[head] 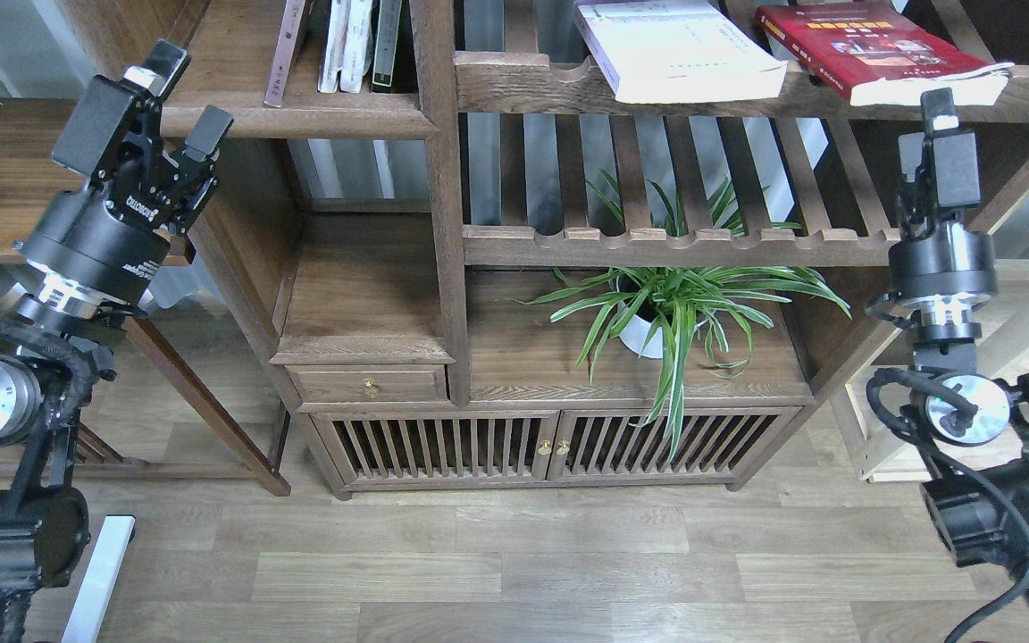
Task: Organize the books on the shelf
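Two of the books lie flat on the top slatted rack [514, 80] of the cabinet [443, 268]: the white book [675, 49] at the middle, and the red book [872, 49] just to its right, its page edges sticking out past the rack's notched front rail. The two sit close together, with a narrow gap between them.

The shelf [300, 112], a solid dark board with a rounded front edge, is in the upper left bay. Near its front edge stand a few thin volumes [349, 45], white and dark, leaning slightly, with a pinkish one to their left.

The left hand [186, 98] is raised in front of the shelf's left end, its two fingers spread apart with nothing between them. The right hand [939, 121] is raised just below the red book's front corner, apart from it; it is seen edge-on, so I cannot tell whether its fingers are spread or closed.

Below the top rack is a second slatted rack [675, 237], and under it a potted plant [666, 313] with long striped leaves stands in the open bay. Beneath are a small drawer [370, 384] and two slatted doors [550, 446], above a wood floor [514, 554].
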Available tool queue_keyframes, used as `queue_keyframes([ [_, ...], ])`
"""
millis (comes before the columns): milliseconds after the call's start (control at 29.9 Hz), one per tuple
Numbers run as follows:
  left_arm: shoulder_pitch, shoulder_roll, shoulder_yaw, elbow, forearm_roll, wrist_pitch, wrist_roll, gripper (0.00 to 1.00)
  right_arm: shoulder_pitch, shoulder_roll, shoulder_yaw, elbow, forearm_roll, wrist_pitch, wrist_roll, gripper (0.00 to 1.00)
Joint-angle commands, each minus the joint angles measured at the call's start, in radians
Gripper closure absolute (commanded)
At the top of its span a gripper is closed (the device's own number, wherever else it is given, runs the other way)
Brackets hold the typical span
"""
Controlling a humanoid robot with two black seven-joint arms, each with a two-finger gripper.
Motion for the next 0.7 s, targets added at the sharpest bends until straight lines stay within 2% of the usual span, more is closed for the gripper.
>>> queue_keyframes([
  [0,0.000,0.000,0.000,0.001,0.000,0.000,0.000,0.00,0.005,-0.003,-0.003,-0.002,0.000,-0.028,0.001,0.00],
  [267,0.002,-0.002,-0.006,0.005,0.002,-0.003,0.000,0.00,0.023,0.000,-0.007,-0.019,-0.001,-0.069,-0.008,0.00],
  [468,0.002,0.018,-0.015,0.050,0.002,-0.113,0.000,0.00,0.066,0.003,-0.041,-0.023,0.000,-0.069,-0.007,0.00],
  [669,0.002,0.037,-0.017,0.055,0.002,-0.123,0.000,0.00,0.074,-0.003,-0.053,-0.023,0.000,-0.069,-0.007,0.00],
])
